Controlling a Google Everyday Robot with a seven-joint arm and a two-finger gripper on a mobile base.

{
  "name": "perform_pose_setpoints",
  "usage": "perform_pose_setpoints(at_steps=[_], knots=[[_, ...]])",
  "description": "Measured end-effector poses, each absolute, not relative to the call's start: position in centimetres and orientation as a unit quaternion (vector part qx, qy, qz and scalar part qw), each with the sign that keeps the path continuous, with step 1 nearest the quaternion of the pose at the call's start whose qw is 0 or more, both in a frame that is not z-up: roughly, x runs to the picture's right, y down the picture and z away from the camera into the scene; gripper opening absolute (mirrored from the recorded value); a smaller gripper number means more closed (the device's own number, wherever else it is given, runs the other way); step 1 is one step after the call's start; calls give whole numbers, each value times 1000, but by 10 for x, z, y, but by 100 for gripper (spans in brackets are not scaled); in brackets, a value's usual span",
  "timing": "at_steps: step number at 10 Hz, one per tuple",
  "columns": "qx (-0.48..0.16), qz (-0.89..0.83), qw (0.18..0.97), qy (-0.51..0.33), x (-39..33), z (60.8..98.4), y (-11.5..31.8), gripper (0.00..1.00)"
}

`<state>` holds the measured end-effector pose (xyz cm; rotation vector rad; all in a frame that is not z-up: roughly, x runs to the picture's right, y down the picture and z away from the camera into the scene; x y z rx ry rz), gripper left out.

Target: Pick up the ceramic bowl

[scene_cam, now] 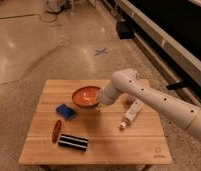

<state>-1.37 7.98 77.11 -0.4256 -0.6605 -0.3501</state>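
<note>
Orange-red ceramic bowl point(86, 96) w/ darker rim by white gripper point(100, 102); blue sponge point(65, 111).

A low wooden table point(96, 142) of pale planks stands on a polished, speckled beige floor point(39, 50) that catches soft glare from overhead light. Beyond the table's far edge, a small blue cross of tape point(100, 51) marks the floor. To the table's right, a dark wall unit point(169, 22) with a long pale ledge runs diagonally away. A dark box point(125, 30) sits at its foot, farther off than the tape cross. The gripper point(99, 102) is above the table's middle.
</note>
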Motion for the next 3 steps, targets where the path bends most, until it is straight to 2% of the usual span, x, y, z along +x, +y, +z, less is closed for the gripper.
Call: perform_pose_setpoints(at_steps=[3], knots=[[-206, -171, 909, -321, -14, 770, 80, 0]])
